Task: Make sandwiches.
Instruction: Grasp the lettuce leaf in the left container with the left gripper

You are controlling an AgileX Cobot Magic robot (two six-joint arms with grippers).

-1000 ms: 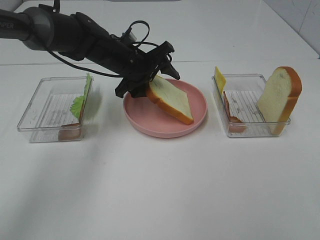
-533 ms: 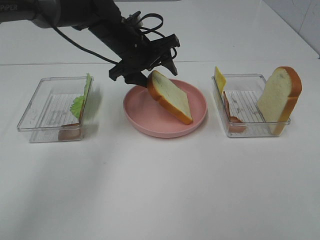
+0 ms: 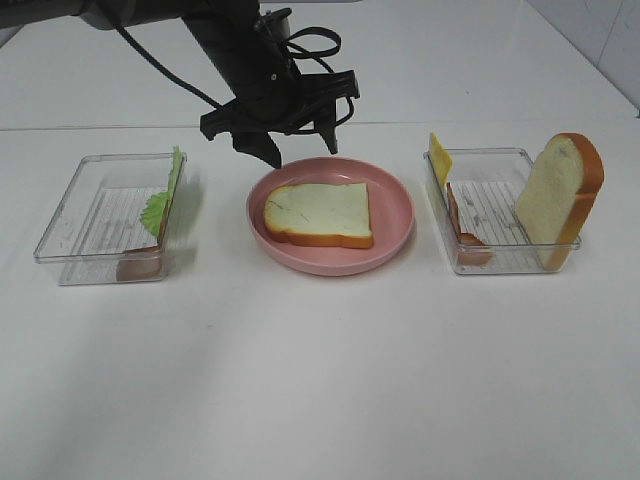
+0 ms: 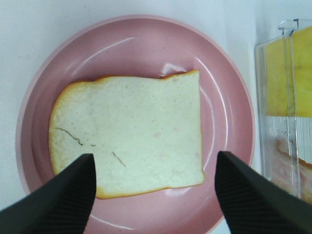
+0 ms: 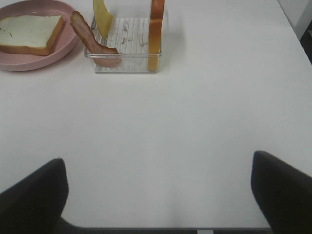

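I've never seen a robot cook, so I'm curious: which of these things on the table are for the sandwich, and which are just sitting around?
For the sandwich: flat white brown-crusted bread slice, upright bread slice, green lettuce leaf, yellow cheese slice, reddish-brown bacon strip.

Only holding things: round pink plate, left clear plastic tray, right clear plastic tray.

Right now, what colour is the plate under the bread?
Plate: pink, clearest in left wrist view.
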